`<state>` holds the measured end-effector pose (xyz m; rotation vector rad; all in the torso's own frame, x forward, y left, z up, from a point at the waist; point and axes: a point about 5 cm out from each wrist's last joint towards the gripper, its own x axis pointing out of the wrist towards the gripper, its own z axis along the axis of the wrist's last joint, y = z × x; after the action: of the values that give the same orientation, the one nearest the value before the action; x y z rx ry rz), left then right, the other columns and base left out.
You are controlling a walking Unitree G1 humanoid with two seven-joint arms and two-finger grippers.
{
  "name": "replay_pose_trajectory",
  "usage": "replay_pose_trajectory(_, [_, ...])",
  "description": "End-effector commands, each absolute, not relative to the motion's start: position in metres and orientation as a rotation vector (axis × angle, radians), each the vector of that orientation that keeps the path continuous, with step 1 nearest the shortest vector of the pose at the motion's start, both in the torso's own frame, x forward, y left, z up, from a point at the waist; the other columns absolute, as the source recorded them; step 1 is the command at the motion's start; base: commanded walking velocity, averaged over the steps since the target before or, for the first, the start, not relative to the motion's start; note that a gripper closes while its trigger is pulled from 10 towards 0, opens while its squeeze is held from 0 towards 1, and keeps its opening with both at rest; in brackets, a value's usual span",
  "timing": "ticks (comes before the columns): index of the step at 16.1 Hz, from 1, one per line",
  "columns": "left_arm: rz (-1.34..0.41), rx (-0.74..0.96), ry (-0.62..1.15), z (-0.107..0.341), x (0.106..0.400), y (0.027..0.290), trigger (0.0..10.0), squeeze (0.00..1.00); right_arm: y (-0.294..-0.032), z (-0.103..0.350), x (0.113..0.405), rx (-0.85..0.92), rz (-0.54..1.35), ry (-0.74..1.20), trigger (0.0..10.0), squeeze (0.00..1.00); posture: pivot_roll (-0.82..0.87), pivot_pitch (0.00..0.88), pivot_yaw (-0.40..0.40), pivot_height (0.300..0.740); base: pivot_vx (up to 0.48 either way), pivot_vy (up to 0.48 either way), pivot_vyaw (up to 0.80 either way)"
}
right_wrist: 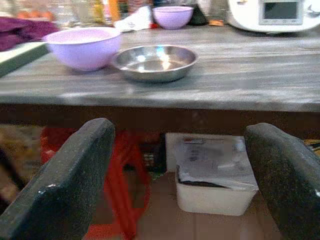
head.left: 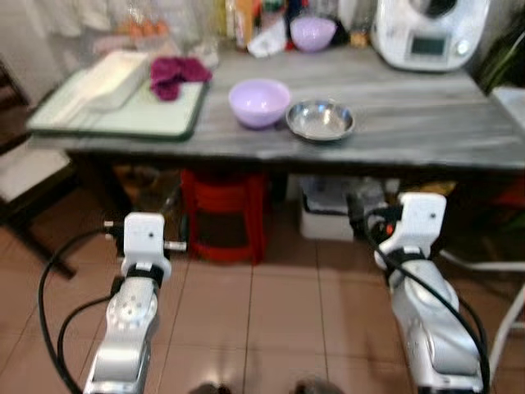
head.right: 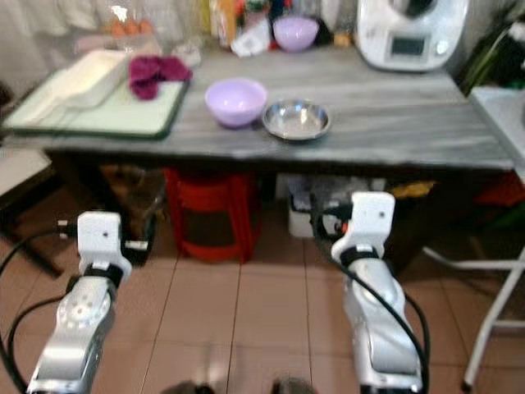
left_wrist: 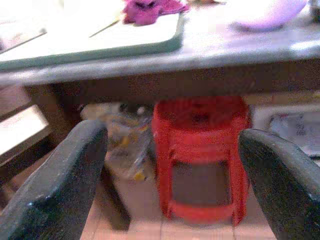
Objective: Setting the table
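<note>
Lilac bowl [head.left: 259,102] and steel bowl [head.left: 320,120], both empty, touching on grey table [head.left: 410,123].
Below its edge: left gripper [left_wrist: 170,175] and right gripper [right_wrist: 185,185], wide open, empty-handed; red stool [head.left: 223,215] underneath.

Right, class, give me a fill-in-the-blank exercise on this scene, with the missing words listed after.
1. The steel bowl sits beside a ____ bowl.
2. Under the table stands a ____ stool.
3. Both end effectors, left and right, are ____.
4. The magenta cloth lies on the ____.

Missing words: lilac; red; open; tray
</note>
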<state>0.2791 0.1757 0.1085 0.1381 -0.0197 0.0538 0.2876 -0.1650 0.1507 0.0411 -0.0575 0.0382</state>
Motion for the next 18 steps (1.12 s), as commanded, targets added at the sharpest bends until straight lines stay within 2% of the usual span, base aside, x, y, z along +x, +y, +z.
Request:
replay_pose_trajectory(1, [0.066, 0.14, 0.001, 0.104, 0.278, 0.177, 10.0, 0.0, -0.167, 0.15, 0.287, 0.035, 0.027, -0.051, 10.0, 0.0, -0.15, 0.137, 0.024, 0.74, -0.368, 0.0, 0.0])
replay_pose_trajectory(4, [0.058, 0.137, -0.008, 0.105, 0.278, 0.175, 10.0, 0.0, -0.168, 0.151, 0.289, 0.03, 0.03, -0.055, 10.0, 0.0, -0.15, 0.136, 0.022, 0.74, -0.369, 0.0, 0.0])
replay_pose_trajectory(7, [-0.061, 0.059, -0.034, 0.108, 0.275, 0.167, 10.0, 0.0, -0.167, 0.153, 0.29, 0.026, 0.032, -0.065, 10.0, 0.0, -0.15, 0.143, 0.024, 0.74, 0.0, 0.0, 0.0])
replay_pose_trajectory(13, [-0.071, 0.052, -0.067, 0.115, 0.278, 0.163, 10.0, 0.0, -0.168, 0.154, 0.292, 0.017, 0.028, -0.07, 10.0, 0.0, -0.16, 0.146, 0.028, 0.74, 0.0, 0.0, 0.0])
replay_pose_trajectory(18, [-0.079, 0.042, -0.058, 0.113, 0.278, 0.162, 10.0, 0.0, -0.166, 0.153, 0.291, 0.014, 0.032, -0.071, 10.0, 0.0, -0.16, 0.146, 0.028, 0.74, 0.0, -0.322, 0.0])
